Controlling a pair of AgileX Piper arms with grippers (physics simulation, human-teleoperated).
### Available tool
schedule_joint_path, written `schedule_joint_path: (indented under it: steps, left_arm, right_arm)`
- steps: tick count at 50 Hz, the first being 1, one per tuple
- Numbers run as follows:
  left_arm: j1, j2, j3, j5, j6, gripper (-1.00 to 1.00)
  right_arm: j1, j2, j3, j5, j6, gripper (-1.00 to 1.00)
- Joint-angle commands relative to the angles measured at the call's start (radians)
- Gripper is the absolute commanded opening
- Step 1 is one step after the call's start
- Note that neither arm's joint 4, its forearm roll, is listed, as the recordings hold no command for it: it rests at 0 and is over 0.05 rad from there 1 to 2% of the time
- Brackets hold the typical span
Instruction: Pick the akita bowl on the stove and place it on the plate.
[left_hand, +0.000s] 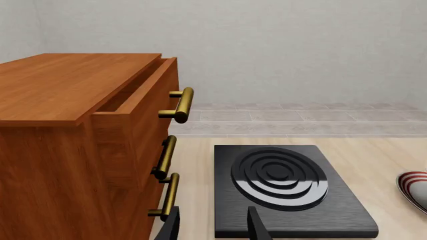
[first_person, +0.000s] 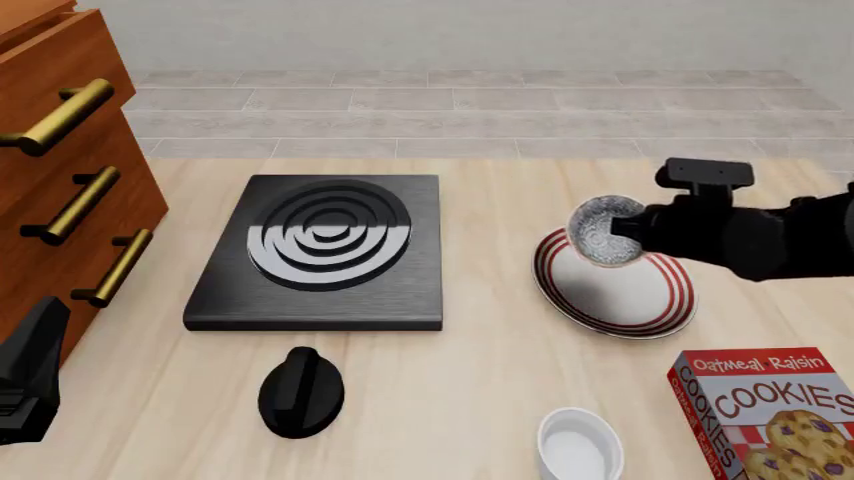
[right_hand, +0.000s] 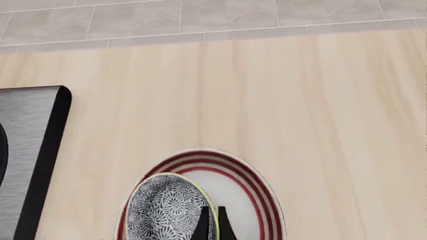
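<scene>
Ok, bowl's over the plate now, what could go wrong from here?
The akita bowl hangs tilted in the right gripper, pinched at its rim; released like this it may land on edge and roll off. It sits over the plate's stove-side rim, so it could tip toward the stove.

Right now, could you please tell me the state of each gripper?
Left gripper: open, holding nothing, near the stove.
Right gripper: shut on the akita bowl, over the plate.
</scene>
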Motion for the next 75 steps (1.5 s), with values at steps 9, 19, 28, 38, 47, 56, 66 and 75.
schedule_joint_path:
  steps: [9,19,28,38,47,56,66,75]
  left_arm:
    - [0.000,0.000,0.000,0.000,0.000,1.00]
    - [0.000,0.000,0.000,0.000,0.000,1.00]
    - [0.000,0.000,0.000,0.000,0.000,1.00]
    - [0.000,0.000,0.000,0.000,0.000,1.00]
    - [0.000,0.000,0.000,0.000,0.000,1.00]
    - [0.000,0.000,0.000,0.000,0.000,1.00]
    - [0.000,0.000,0.000,0.000,0.000,1.00]
    - [0.000,0.000,0.000,0.000,0.000,1.00]
  right_arm:
    - [-0.020,0.012,0.050,-0.045,0.012,-1.00]
    - [-0.020,0.030,0.066,-0.062,0.020,-1.00]
    - [-0.026,0.047,0.067,-0.070,0.020,-1.00]
    - [-0.032,0.073,0.072,-0.089,0.023,-1.00]
    - [-0.035,0.088,0.074,-0.098,0.025,-1.00]
    - [-0.034,0.101,0.081,-0.109,0.029,-1.00]
    - [-0.012,0.075,0.092,-0.109,0.009,1.00]
    - [-0.007,0.050,0.105,-0.117,-0.024,1.00]
